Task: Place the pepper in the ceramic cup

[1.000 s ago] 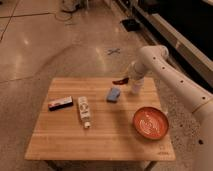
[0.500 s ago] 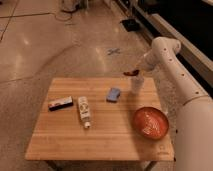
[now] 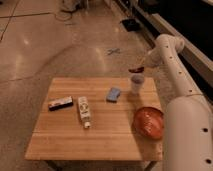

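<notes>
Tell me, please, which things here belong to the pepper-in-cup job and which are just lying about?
Part of the job:
- pepper, held by the gripper just above the cup
- ceramic cup, upright near the far right of the table

Just lying about:
- orange-red bowl
- blue sponge
- white tube
- dark flat box

The gripper (image 3: pixel 141 66), just above the ceramic cup (image 3: pixel 136 83), blurs into the pepper (image 3: pixel 136 70) it holds. The arm (image 3: pixel 187 125) runs off the bottom edge, hiding the near right corner of the table (image 3: pixel 60 145). Print on the tube (image 3: pixel 84 111) is unreadable.
</notes>
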